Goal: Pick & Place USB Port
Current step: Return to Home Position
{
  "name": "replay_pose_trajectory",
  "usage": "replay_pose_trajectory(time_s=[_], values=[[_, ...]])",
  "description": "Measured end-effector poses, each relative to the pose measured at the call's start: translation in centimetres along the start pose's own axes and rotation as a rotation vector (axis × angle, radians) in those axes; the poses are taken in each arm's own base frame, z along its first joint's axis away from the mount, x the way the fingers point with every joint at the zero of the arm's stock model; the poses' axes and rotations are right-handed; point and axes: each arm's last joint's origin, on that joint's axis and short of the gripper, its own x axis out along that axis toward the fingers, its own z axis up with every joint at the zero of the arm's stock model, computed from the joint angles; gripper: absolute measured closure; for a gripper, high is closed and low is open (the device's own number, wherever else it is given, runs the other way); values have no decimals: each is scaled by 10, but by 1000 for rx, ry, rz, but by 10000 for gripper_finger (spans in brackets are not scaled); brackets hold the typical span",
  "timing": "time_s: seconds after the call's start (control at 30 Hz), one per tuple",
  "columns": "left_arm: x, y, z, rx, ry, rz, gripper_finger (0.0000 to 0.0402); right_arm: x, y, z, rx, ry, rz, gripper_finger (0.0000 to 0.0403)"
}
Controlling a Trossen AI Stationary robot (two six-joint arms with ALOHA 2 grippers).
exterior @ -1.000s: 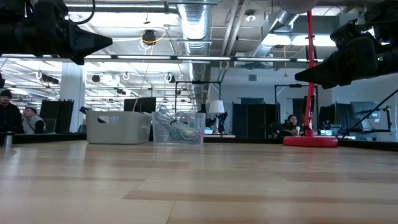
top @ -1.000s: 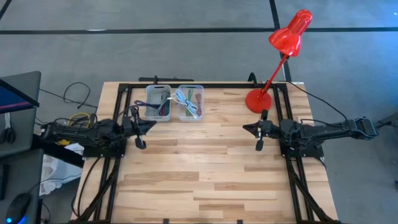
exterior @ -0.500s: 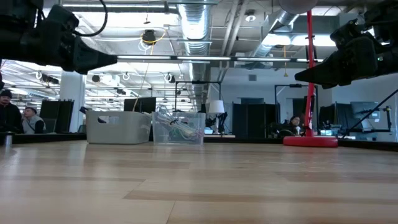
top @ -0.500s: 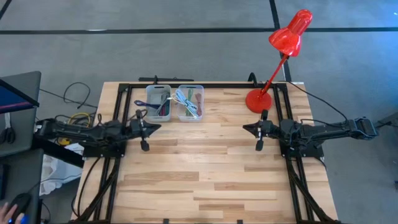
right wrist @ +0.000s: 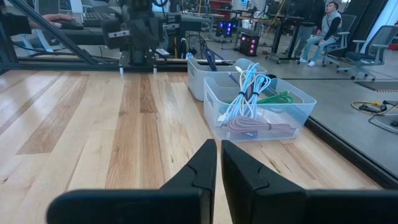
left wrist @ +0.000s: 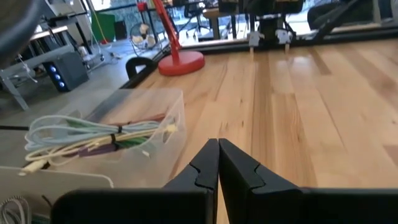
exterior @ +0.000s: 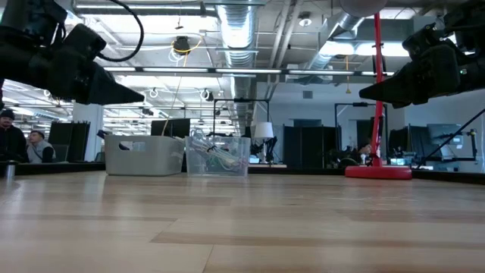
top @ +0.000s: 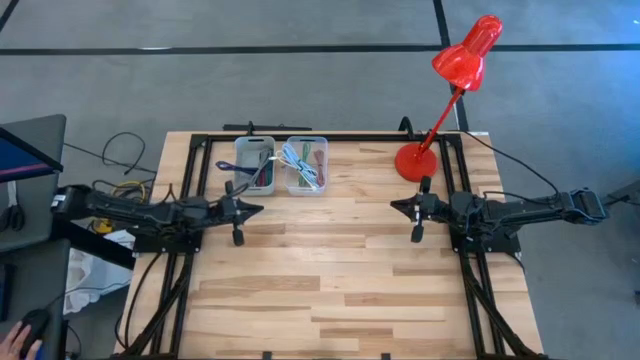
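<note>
A grey bin and a clear bin stand side by side at the table's far edge: the left bin (top: 254,165) holds dark and coloured cables, the right bin (top: 305,165) (left wrist: 134,134) (right wrist: 258,109) holds coiled pale blue, white, green and pink USB cables. My left gripper (top: 250,209) (left wrist: 218,148) hovers above the table just near of the bins, fingers shut and holding nothing. My right gripper (top: 397,207) (right wrist: 218,149) hangs shut and empty over the table's right side, pointing left.
A red desk lamp (top: 415,160) stands on its round base at the far right corner, its head (top: 467,52) reaching beyond the table. Bare wood lies between the arms and toward the near edge. People sit in the room behind (exterior: 23,144).
My left gripper has moved a little toward the table's right, still just near of the left bin, and has sunk slightly. It stayed shut. The right arm has kept still.
</note>
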Motion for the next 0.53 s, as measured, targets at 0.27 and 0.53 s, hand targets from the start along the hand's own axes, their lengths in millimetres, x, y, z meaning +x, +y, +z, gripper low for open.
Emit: replay_pose_trajectory(time_s=[0.27, 0.53], values=[[3, -2, -5, 16, 46, -7, 390, 0, 0, 0, 0, 0, 0, 386], [3, -2, -6, 19, 54, -8, 390, 0, 0, 0, 0, 0, 0, 386]])
